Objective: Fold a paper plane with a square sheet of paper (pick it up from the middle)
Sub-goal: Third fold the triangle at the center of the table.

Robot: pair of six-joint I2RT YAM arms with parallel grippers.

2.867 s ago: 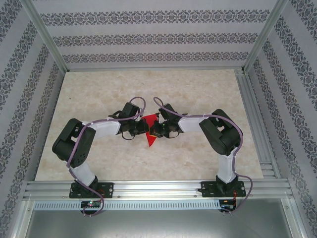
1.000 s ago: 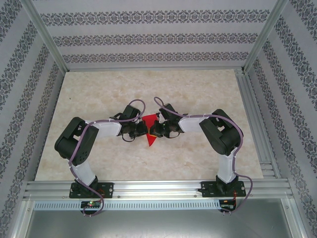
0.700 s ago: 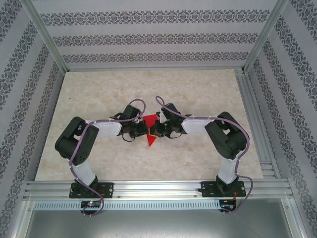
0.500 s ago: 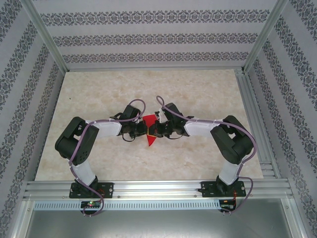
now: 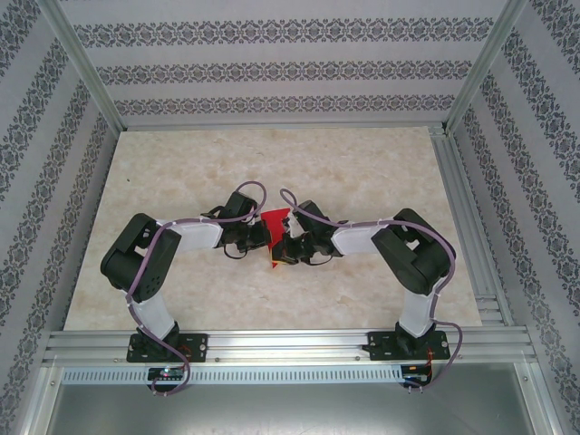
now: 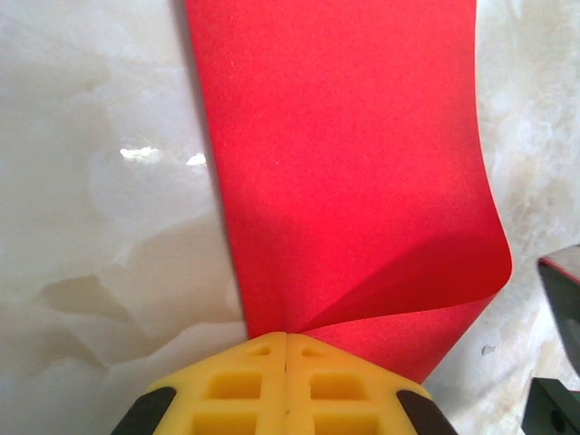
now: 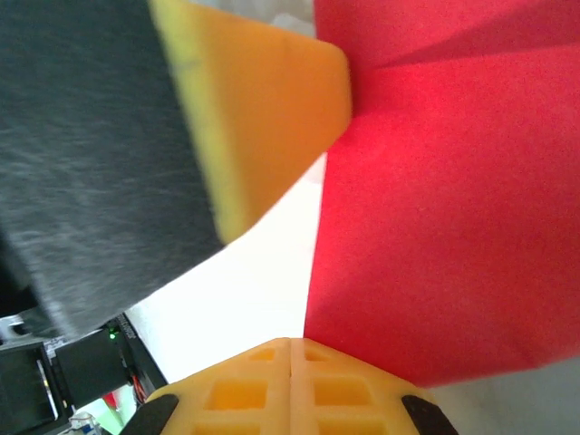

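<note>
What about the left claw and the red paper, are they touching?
Touching. The left wrist view shows the left claw shut on the folded edge of the red paper.

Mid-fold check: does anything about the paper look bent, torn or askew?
Yes: the paper plane has a layer bulging up in a loose curl next to the shut left tool, not creased flat. The right tool is also shut on its edge. No tear visible.

Striped, patterned walls (image 5: 272,72) and aluminium rails (image 5: 290,344) enclose a pale marble-look tabletop (image 5: 181,172).
</note>
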